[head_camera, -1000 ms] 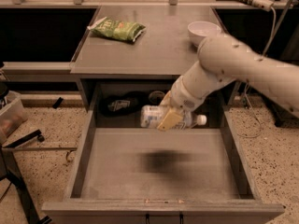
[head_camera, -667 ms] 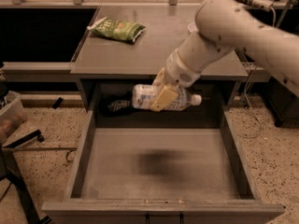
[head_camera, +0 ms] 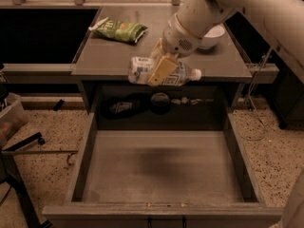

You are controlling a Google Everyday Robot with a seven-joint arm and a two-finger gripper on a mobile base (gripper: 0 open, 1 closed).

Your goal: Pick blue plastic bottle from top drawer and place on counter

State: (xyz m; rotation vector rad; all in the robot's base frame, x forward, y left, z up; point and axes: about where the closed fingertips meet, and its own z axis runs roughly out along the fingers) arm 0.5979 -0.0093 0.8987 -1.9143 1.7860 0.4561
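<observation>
Risen: blue plastic bottle (head_camera: 140, 71), above top drawer (head_camera: 84, 161), at counter (head_camera: 114, 56) edge, clamped sideways in end effector (head_camera: 162, 69).

The gripper (head_camera: 160, 71), clamped on the blue plastic bottle (head_camera: 139, 70), has risen from over the back of the top drawer (head_camera: 161, 175) to the counter's (head_camera: 114, 56) front edge, carrying the bottle up with it.
</observation>
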